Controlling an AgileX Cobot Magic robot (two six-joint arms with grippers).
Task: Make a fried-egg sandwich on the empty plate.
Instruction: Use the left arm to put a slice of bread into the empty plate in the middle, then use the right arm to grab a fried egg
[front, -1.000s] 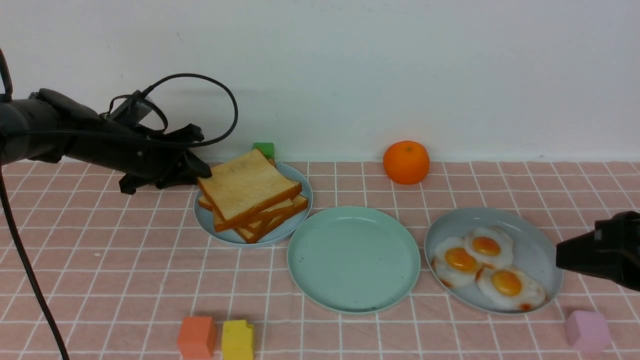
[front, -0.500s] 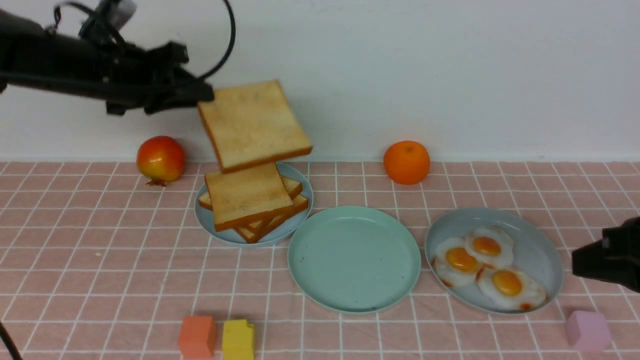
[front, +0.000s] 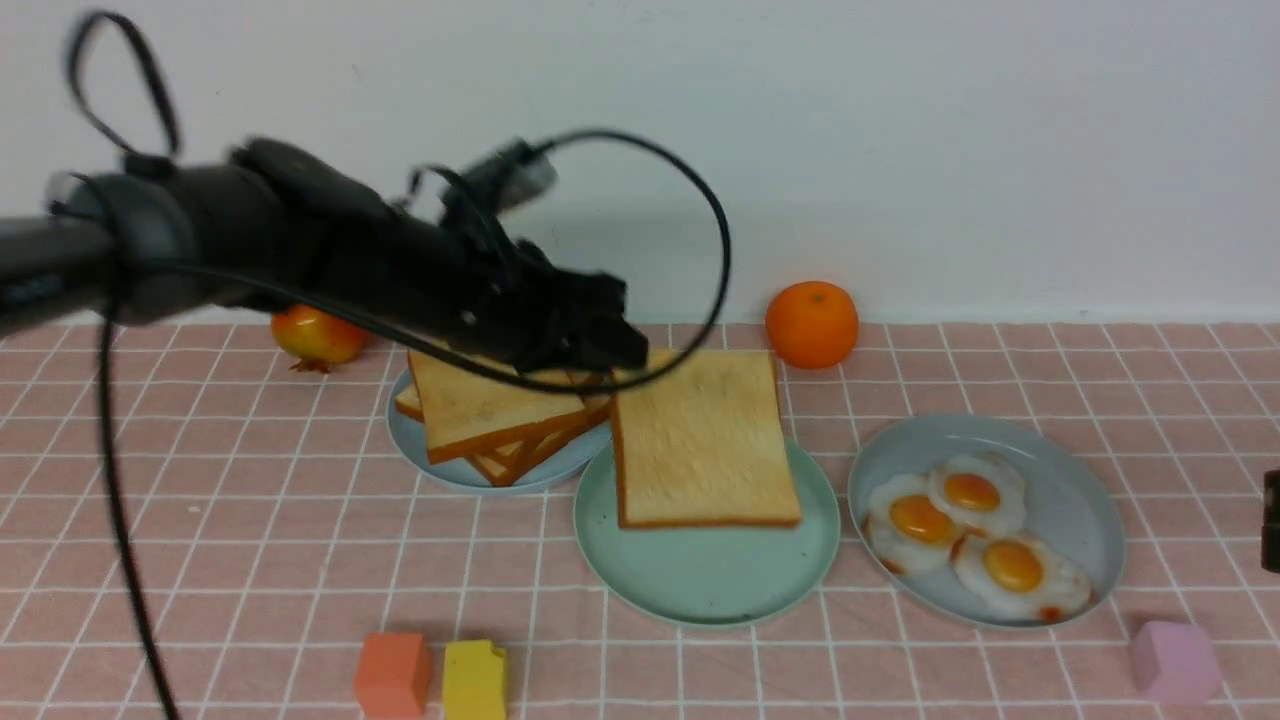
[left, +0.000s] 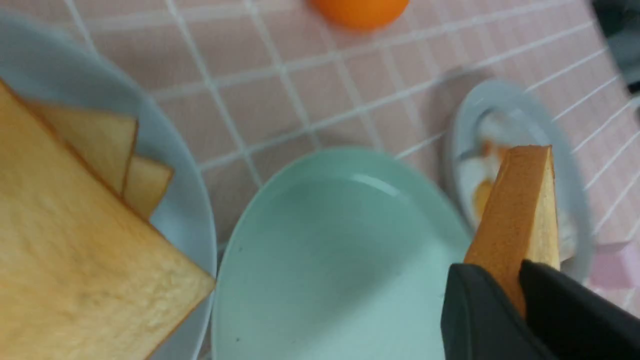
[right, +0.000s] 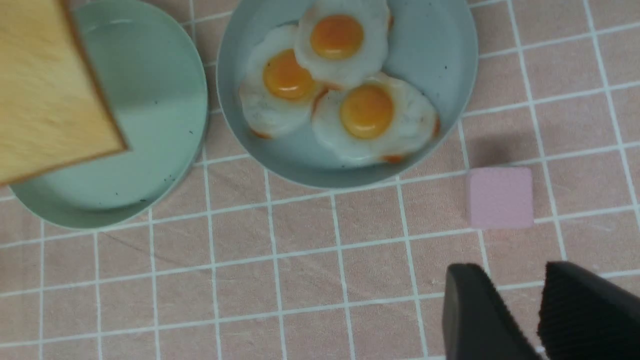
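At middle left of the front view, the left arm (front: 300, 240) is smeared by motion blur and covers the rear edge of the toast stack (front: 490, 415) and the top of the red fruit (front: 315, 345). The toast slice (front: 705, 440) hides the far half of the mint-green plate (front: 700, 580), and whether the two touch cannot be told. Only a dark sliver of the right gripper (front: 1272, 520) shows at the right edge.

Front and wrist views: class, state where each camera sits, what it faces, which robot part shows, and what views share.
Front view: between the arms, facing the wall; left gripper holds the toast slice.
Left wrist view: on that wrist, facing the mint-green plate; fingers show.
Right wrist view: on that wrist, facing down at fried eggs; open right gripper.
All share the plate and toast.
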